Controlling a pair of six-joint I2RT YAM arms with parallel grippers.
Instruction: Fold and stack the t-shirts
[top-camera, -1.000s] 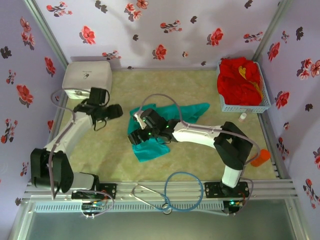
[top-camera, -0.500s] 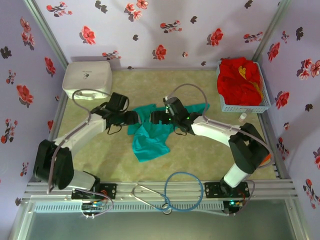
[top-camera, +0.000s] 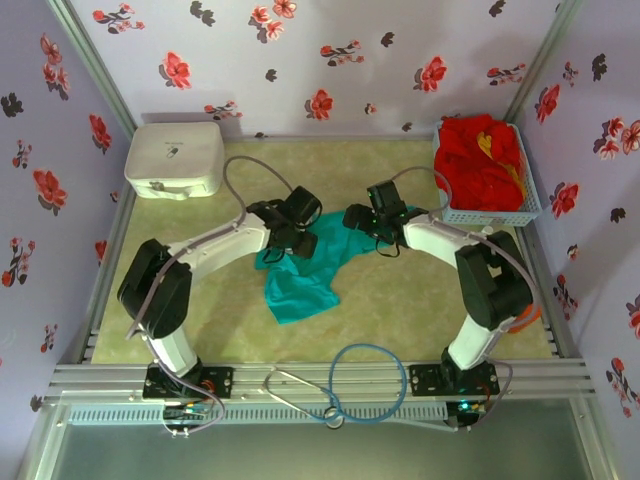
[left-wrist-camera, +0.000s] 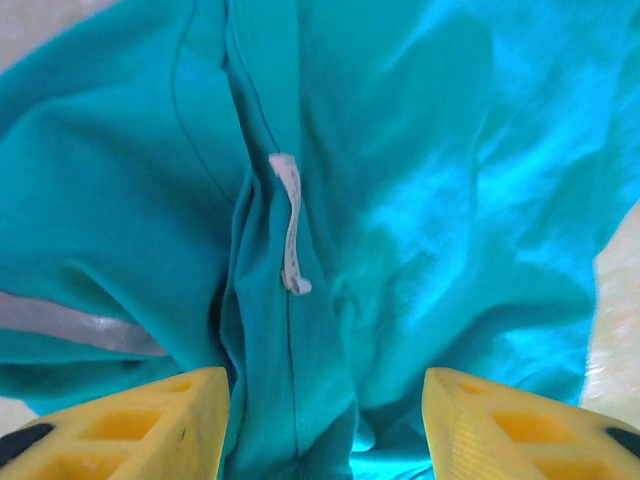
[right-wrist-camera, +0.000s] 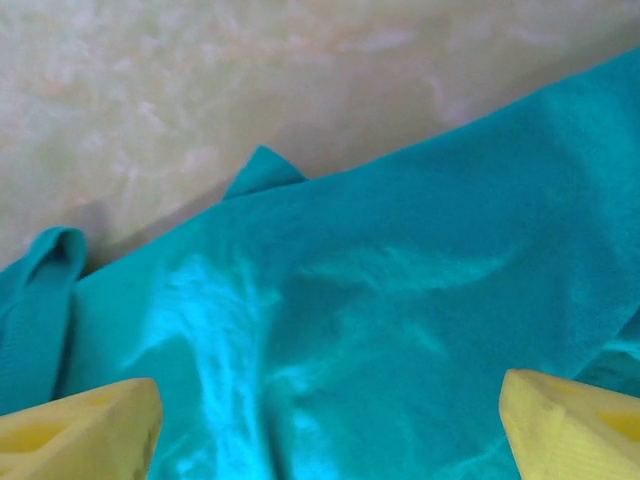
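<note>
Top external: teal t-shirt (top-camera: 303, 282) lies crumpled on the table (top-camera: 400, 310); your left gripper (top-camera: 290, 232) is over its upper-left edge, your right gripper (top-camera: 362, 220) over its upper-right. Red t-shirts (top-camera: 482, 160) fill a basket (top-camera: 487, 216) well right of it. Left wrist: fingers (left-wrist-camera: 130, 425) part open, gripping nothing, a teal ridge (white tag (left-wrist-camera: 290, 225) on it) between them. Right wrist: fingers (right-wrist-camera: 80, 435) wide apart over the teal cloth, gripping nothing.

Top view overhead, far; both wrist views close, sharing teal t-shirt (top-camera: 300, 290).
</note>
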